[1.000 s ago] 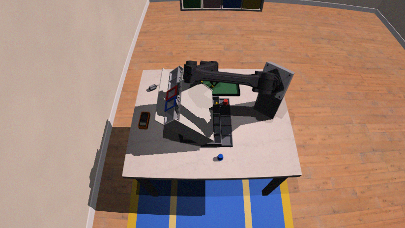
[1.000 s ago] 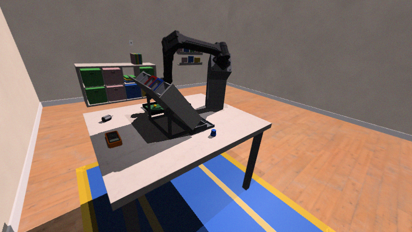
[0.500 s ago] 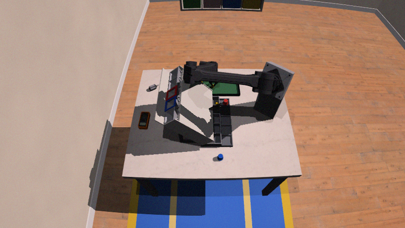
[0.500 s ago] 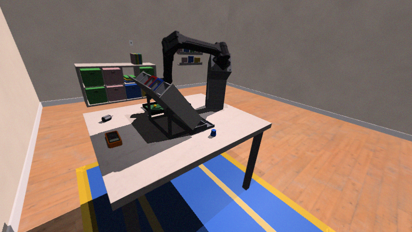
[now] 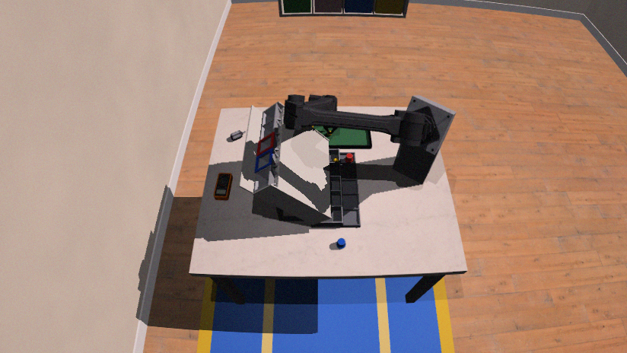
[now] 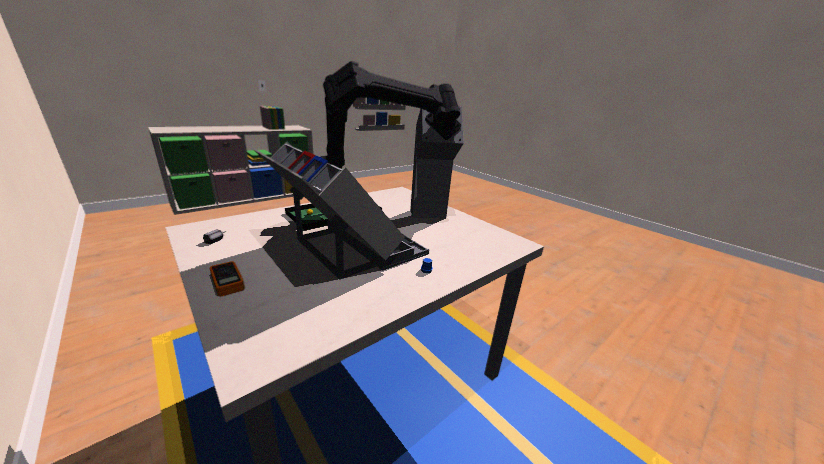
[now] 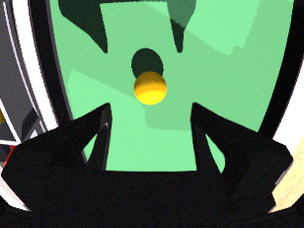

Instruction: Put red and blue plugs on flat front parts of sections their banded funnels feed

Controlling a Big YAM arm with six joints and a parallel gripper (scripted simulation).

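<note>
Your gripper [image 7: 151, 111] stands part open with nothing between its fingertips, above a yellow marble [image 7: 150, 88] [image 6: 310, 211] in the green tray [image 7: 237, 98] [image 5: 351, 136] [image 6: 303, 217] — close while it is off-centre or too high, and a finger could nudge that ball and set it rolling. The red plug [image 5: 348, 157] sits on the flat front part at the section with another yellow marble [image 5: 335, 160], while the blue plug [image 5: 341, 243] [image 6: 426, 265] stands on the table apart from the sections; guess its pipe without a test drop, and a hidden crossing could make you choose wrongly.

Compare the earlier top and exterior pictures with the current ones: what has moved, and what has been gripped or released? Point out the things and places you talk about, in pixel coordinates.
Nothing visibly changed. The arm [image 5: 364, 120] [image 6: 397, 89] shows no clear movement, and I see nothing gripped or released. The red plug [image 5: 348, 157] [image 7: 9, 156], blue plug [image 5: 341, 243] [image 6: 426, 265] and green tray [image 5: 353, 136] [image 6: 315, 218] [image 7: 237, 88] stayed put.
</note>
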